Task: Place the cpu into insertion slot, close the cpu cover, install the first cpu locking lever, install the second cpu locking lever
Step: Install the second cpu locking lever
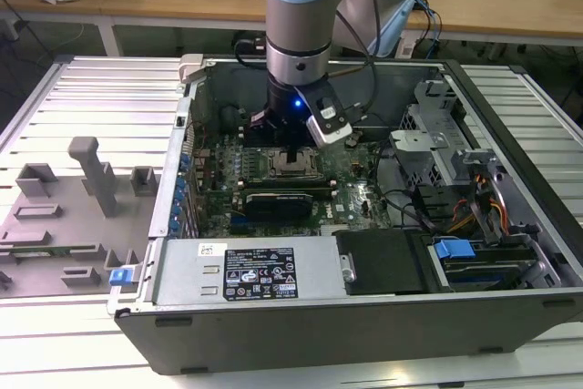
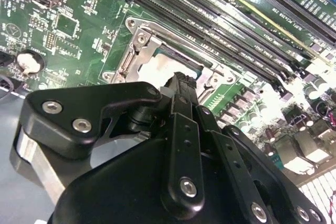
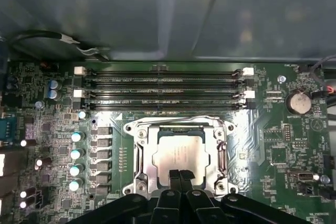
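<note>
**A:** Where does the tool (image 3: 179, 174) stand?

**B:** Straight over the insertion slot (image 1: 293, 163), deep inside the open computer case (image 1: 510, 312) on the slatted table (image 1: 82, 88). In the first wrist view its two black fingertips (image 3: 174, 177) are pressed together, nothing between them, and their ends sit at the near edge of the cpu (image 3: 178, 153).

**A:** So the chip is in?

**B:** It lies flat in the socket, its silver-grey top showing through the square window of the cpu cover (image 3: 143, 153), which lies down around it. The frame borders the chip on all four sides.

**A:** How much room is there around the socket?

**B:** Tight on one side: the long black memory slots (image 3: 163, 85) run parallel just beside the frame's far edge, between it and the case wall (image 3: 157, 14). On the other flank a row of small silver-topped capacitors (image 3: 76, 153) stands near the frame, with bare green motherboard (image 3: 273, 145) on the opposite flank out to a round coin cell (image 3: 297, 102).

**A:** And above?

**B:** In the exterior view the arm (image 1: 305, 6) comes down vertically through the case's open top, well apart from the drive cage (image 1: 437, 134) toward the exterior view's right and from the power supply (image 1: 246, 272) along the case's near edge. A long black card (image 1: 282, 199) lies between the socket and that supply.

**A:** Outside the case?

**B:** Grey fixtures (image 1: 91, 175) stand on the table by the case's side, at the exterior view's left.
</note>
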Motion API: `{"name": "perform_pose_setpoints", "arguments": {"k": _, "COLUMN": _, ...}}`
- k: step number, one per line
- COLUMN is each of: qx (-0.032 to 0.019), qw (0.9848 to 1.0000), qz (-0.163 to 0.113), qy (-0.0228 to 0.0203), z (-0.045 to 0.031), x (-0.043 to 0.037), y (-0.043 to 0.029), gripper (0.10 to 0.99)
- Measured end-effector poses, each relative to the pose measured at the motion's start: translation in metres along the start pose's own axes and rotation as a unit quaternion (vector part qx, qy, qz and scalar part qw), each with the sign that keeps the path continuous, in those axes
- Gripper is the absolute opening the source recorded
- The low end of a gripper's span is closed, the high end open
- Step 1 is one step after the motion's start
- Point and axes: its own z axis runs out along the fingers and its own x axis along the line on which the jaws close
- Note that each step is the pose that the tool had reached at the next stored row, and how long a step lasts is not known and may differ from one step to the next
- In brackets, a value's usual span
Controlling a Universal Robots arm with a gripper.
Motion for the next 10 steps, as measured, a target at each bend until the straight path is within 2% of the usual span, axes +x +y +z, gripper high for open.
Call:
{"name": "perform_pose_setpoints", "arguments": {"k": 4, "qx": 0.0, "qw": 1.0, "qz": 0.0, "qy": -0.0003, "z": -0.0062, "x": -0.0002, "y": 0.0008, "gripper": 0.106}}
{"name": "perform_pose_setpoints", "arguments": {"k": 10, "qx": 0.0, "qw": 1.0, "qz": 0.0, "qy": -0.0004, "z": -0.0068, "x": -0.0002, "y": 0.0009, "gripper": 0.106}}
